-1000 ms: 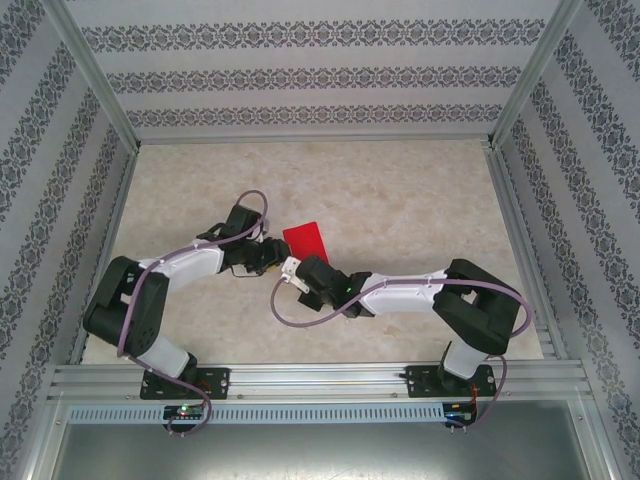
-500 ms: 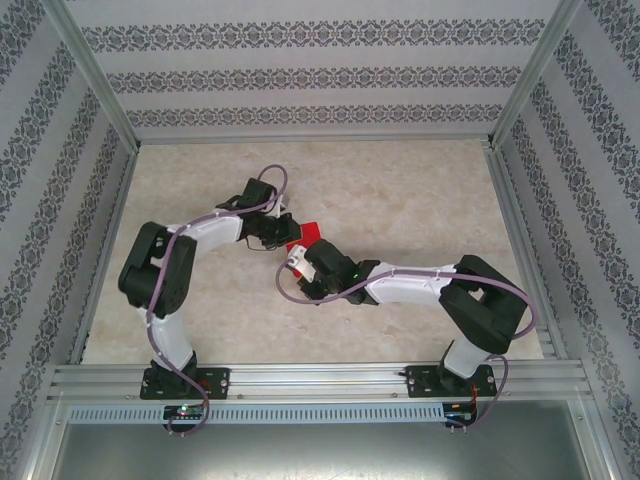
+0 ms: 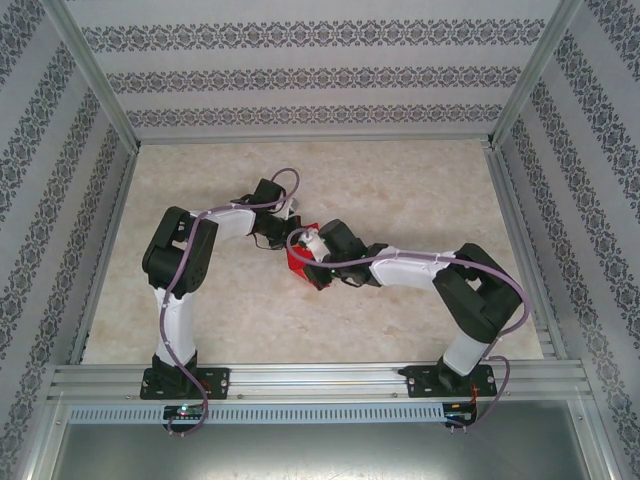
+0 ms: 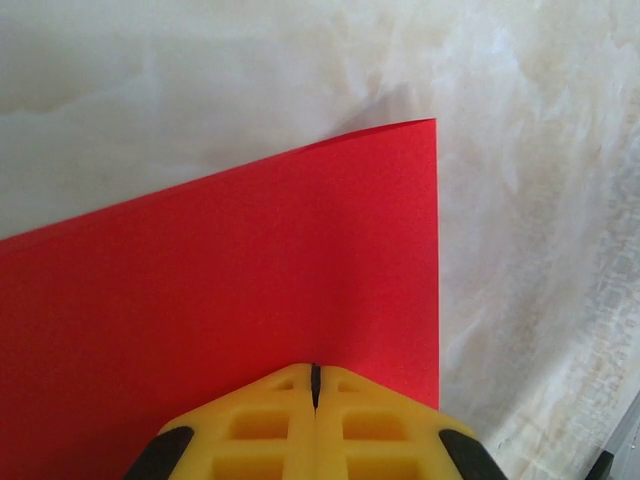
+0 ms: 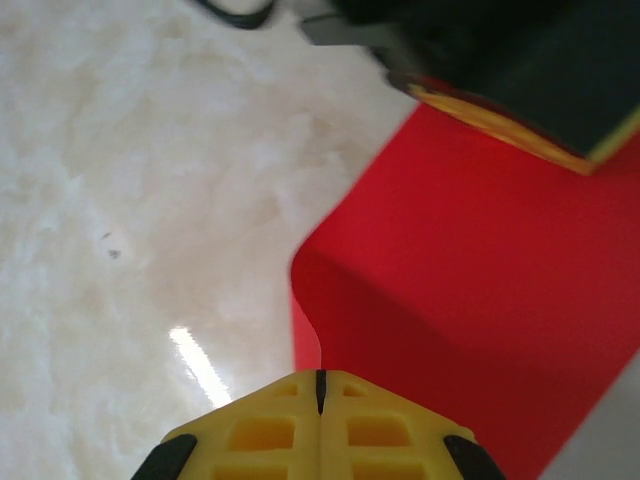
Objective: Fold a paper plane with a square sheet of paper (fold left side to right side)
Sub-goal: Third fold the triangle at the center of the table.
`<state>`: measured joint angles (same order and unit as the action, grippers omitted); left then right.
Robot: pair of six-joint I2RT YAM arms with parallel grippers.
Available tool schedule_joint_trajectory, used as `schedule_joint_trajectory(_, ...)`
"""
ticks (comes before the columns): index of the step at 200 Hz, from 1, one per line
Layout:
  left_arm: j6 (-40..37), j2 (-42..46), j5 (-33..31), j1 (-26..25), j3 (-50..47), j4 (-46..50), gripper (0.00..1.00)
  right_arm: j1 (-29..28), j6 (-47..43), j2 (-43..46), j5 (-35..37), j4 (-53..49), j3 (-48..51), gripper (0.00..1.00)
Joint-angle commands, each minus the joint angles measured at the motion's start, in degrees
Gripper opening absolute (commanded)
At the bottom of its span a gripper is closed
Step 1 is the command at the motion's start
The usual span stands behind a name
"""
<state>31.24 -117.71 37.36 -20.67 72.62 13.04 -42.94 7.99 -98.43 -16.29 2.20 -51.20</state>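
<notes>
We are looking at the square sheet of paper (image 3: 299,266), which is lying mid-worktop (image 3: 420,190) with one side curving up off the surface. The left pincer (image 4: 315,380) is holding down the flat part of the sheet, fingers together on it. The right pincer (image 5: 320,385) is closed, its tips sitting at the sheet's bend; we cannot tell whether they are touching it. From above, both pincers are hiding most of the red.

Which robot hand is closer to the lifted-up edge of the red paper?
Right. The left gripper holds down the flat part of the red paper; the right gripper, shut, sits higher at its bend.
</notes>
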Motion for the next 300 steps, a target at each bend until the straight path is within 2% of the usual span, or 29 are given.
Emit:
schedule_joint_trajectory(1, -2.2, -2.0, -0.6, -0.6, 0.0, 2.7, 0.04, 3.0, 5.2, -2.0, -5.8, 1.6, -1.2, 0.0)
schedule_joint_trajectory(80, -1.6, -1.5, -0.5, -0.5, -0.9, 2.1, 0.02, 7.7, 8.2, -5.6, -7.2, 2.6, -3.5, 0.0)
schedule_joint_trajectory(300, -1.6, -1.1, -0.8, -0.5, -1.2, 2.4, 0.02, 9.3, 10.0, -6.7, -5.2, 2.3, -1.1, 0.0)
